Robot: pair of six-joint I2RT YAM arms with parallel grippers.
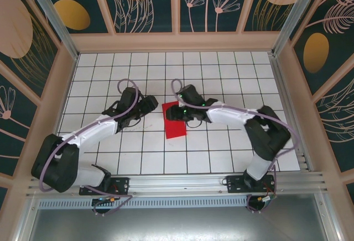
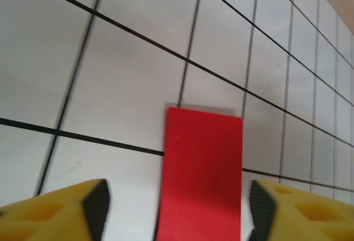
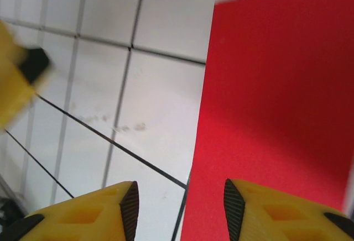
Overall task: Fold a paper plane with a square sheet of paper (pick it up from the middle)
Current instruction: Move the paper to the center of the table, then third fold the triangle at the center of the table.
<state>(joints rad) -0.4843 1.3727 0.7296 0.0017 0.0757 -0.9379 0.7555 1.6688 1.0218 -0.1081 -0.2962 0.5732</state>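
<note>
From above, the patterned walls (image 1: 144, 3) enclose the white gridded table (image 1: 221, 141). The left arm (image 1: 88, 133) and right arm (image 1: 265, 136) both reach in toward the middle. The red paper (image 1: 176, 124) lies flat there as a tall narrow rectangle (not a full square from this angle). The right arm's wrist covers its upper right corner, and the left arm's wrist sits just beside it on the left.

The wrist cameras add what the overhead view cannot resolve. In the left wrist view, the left pincer (image 2: 177, 219) is released, with its yellow fingers (image 2: 55, 213) spread wider than the paper strip. The paper lies on the tiles ahead, between the two tips, and neither tip touches it.

In the right wrist view, the right pincer (image 3: 180, 213) is also released, its jaws moderately apart and gripping nothing. The paper's left edge runs down into the gap between them. One finger (image 3: 276, 213) hangs over the red surface and the other is over bare tile.

A blurred yellow fingertip (image 3: 16, 86) of the other arm shows at the left edge. Faint smudges (image 3: 127, 126) mark the tile beside the paper.
</note>
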